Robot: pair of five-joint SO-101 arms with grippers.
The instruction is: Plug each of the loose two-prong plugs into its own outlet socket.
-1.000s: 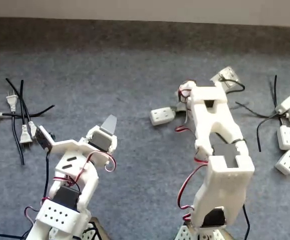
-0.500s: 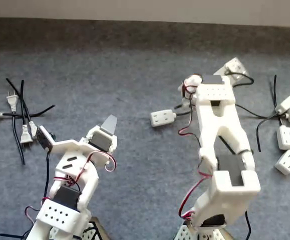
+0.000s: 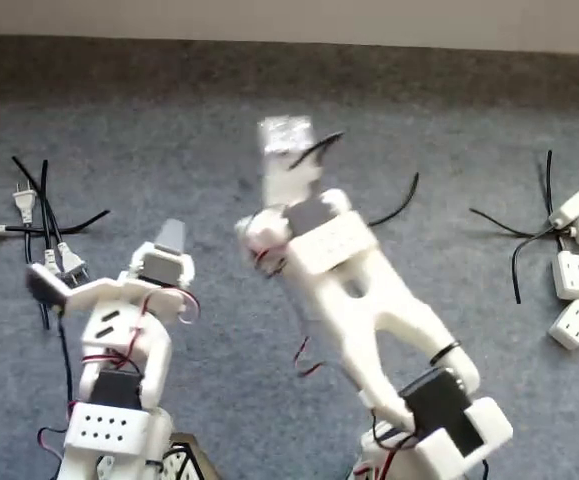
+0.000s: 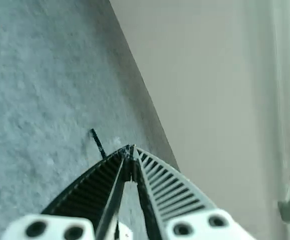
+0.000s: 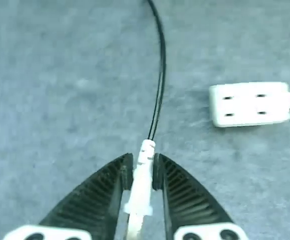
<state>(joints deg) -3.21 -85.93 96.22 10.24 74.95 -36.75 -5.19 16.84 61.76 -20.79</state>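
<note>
Swung leftward since earlier, right end effector [image 5: 142, 160] pinches white plug [image 5: 140, 187], seemingly raised off the bench [image 5: 54, 75], outlet socket [image 5: 250, 103] near; left end effector [image 4: 130, 152] pressed together.

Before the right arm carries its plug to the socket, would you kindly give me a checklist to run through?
1. Grip on the plug by the right gripper: ok, clamped on its body.
2. Prong direction: cannot tell, prongs hidden.
3. Slots of the outlet socket free: ok, nothing plugged in.
4. Alignment of plug and socket: not ok, they are well apart.
5. Trailing cord clear of the socket: ok, not touching it.
6. Position of the left gripper: ok, shut and apart from the plug.
</note>
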